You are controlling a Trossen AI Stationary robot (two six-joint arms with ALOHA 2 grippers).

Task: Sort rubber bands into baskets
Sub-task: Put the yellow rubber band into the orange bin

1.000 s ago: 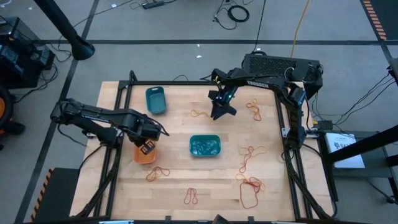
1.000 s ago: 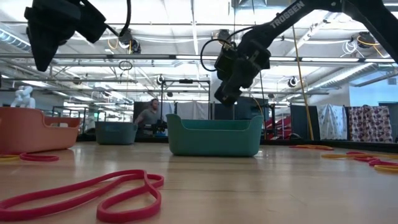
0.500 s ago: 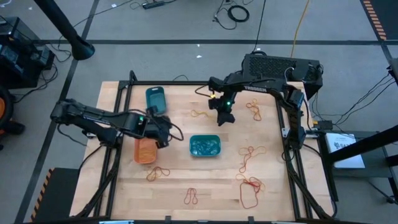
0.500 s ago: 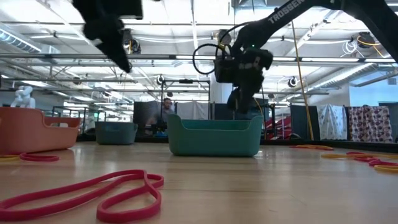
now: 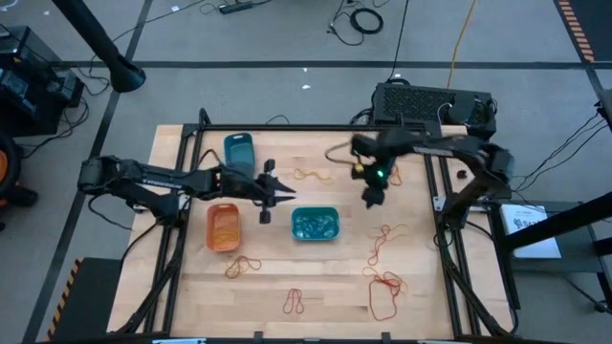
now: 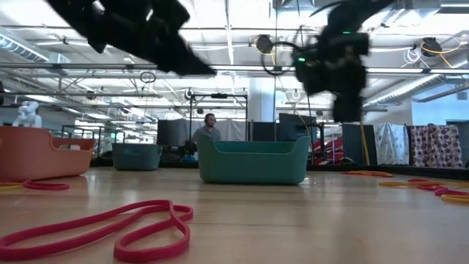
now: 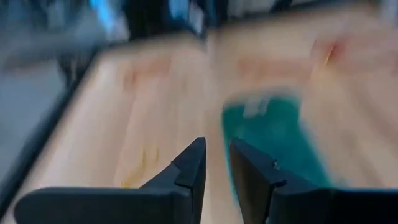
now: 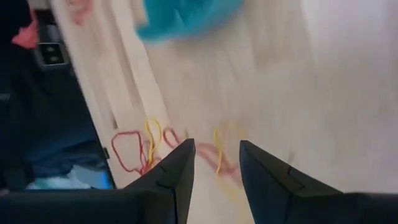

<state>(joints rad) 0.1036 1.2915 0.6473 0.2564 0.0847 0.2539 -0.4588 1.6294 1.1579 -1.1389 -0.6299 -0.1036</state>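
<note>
While thin red and yellow rubber bands point(image 5: 384, 283) lie scattered at 5 o'clock, the left end effector point(image 5: 279, 195), empty with fingers parted, has left the orange basket point(image 5: 223, 228); the right end effector point(image 5: 371, 199), likewise parted, has shifted toward 3 o'clock.

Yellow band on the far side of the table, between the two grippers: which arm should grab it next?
Left, narrowly. The left gripper hangs open and empty, pointing toward the yellow band, and the orange basket sits on its side. The right gripper, also open, hangs nearer the tangled bands on its own side.

Orange basket point(image 5: 223, 229), teal-green basket point(image 5: 315, 224), darker blue basket point(image 5: 239, 153), red rubber bands point(image 5: 385, 294), pale wood bench point(image 5: 325, 277), dark arms
</note>
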